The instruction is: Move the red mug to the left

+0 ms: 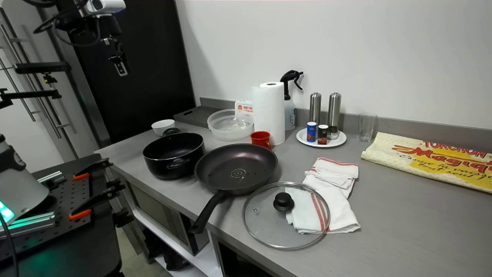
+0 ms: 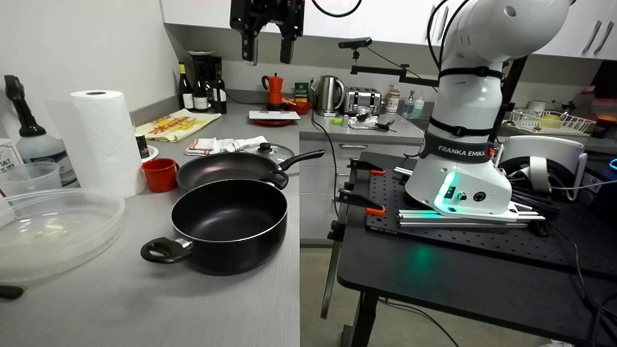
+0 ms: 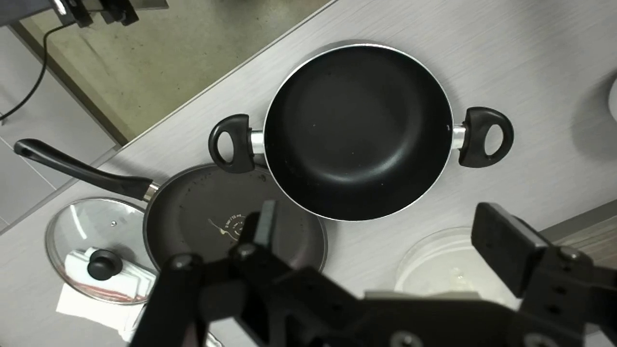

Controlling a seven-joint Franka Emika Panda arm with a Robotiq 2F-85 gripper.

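1. Nearest the wrist camera, the gripper (image 3: 378,231) hung with its jaws wide apart, its fingers pointing down.
2. Below it stood a black two-handled pot (image 3: 356,130), open side up, and a frying pan (image 3: 212,207) close by; I could not tell whether they touched.
3. The red mug (image 2: 160,176) stood upright on the gray counter (image 1: 403,231), between the paper towel roll (image 1: 268,115) and the frying pan in both exterior views, well apart from the gripper.
4. Its handle (image 2: 177,165) faced the frying pan in an exterior view.
5. A glass lid (image 1: 265,221) with a black knob (image 1: 283,202) lay partly over a folded white towel (image 1: 342,209) with red stripes, just beside the frying pan.
6. A round clear container (image 1: 225,134) sat near the paper towel roll, with a spray bottle (image 1: 290,115) behind that roll in an exterior view.
7. A white plate (image 1: 301,137) bore two metal grinders (image 1: 315,107) and two small shakers (image 1: 311,131); a drinking glass (image 1: 367,127) stood to its right in that view.
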